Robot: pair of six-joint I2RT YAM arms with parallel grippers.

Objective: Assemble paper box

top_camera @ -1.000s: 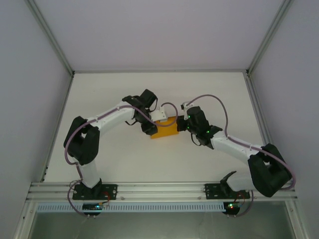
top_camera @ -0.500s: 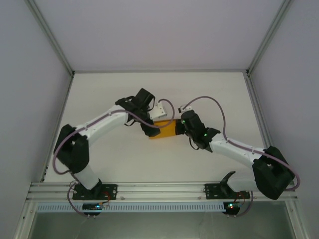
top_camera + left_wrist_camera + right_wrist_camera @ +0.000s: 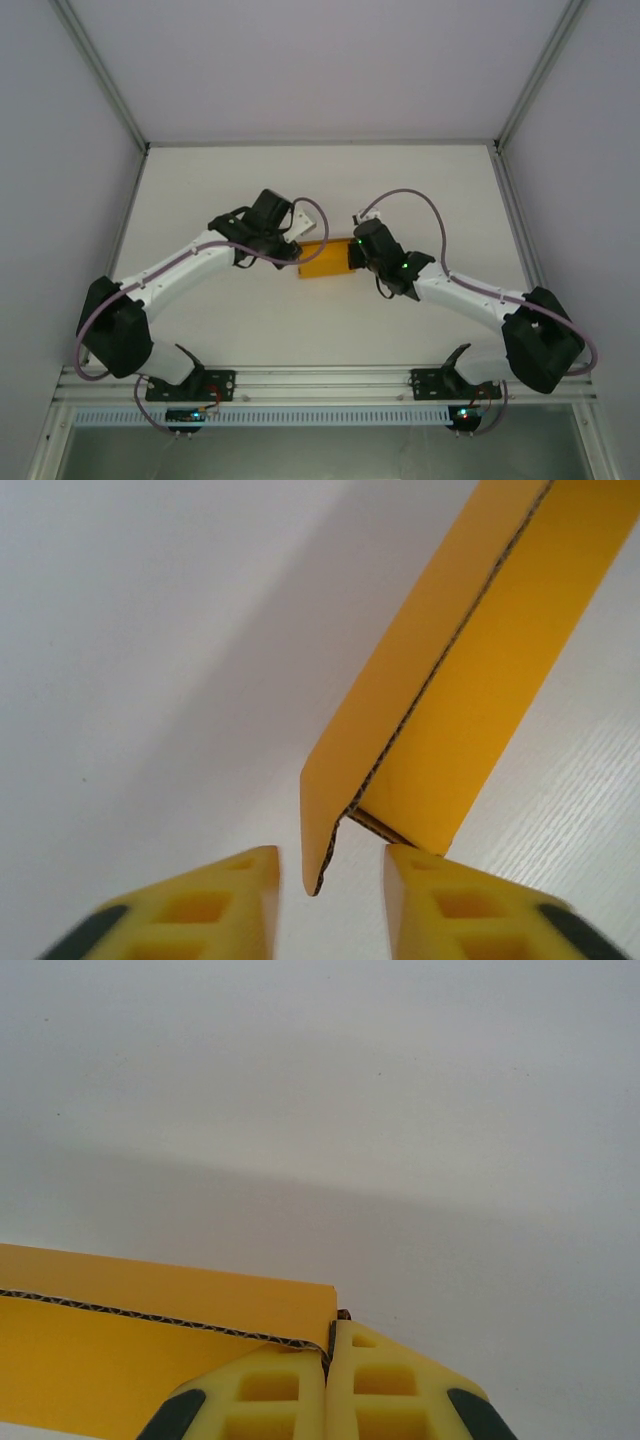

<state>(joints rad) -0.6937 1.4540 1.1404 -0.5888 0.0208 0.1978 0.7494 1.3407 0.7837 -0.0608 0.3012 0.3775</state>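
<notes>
From above, we see a white tabletop (image 3: 330, 180) with two white-and-black arms reaching in from the near edge and meeting near its middle. Between them is the paper box (image 3: 325, 259), a small, flat piece of orange-yellow corrugated card with its long side running left to right. We cannot tell from above whether it rests flat on the surface.

The left gripper (image 3: 291, 249) is at the box's left end and the right gripper (image 3: 352, 254) is at its right end.

In the left wrist view, the paper box (image 3: 470, 680) stretches away towards the upper right, with one flap standing up from a lower panel. The left gripper (image 3: 328, 880) has its yellow jaws parted. The near corner of that flap hangs in the gap between them, and we see neither finger pressing on it.

In the right wrist view, the right gripper (image 3: 328, 1340) has its yellow jaws pressed together. The corner of the paper box (image 3: 120, 1360) is pinched in the seam between them, and the card runs off to the left.
</notes>
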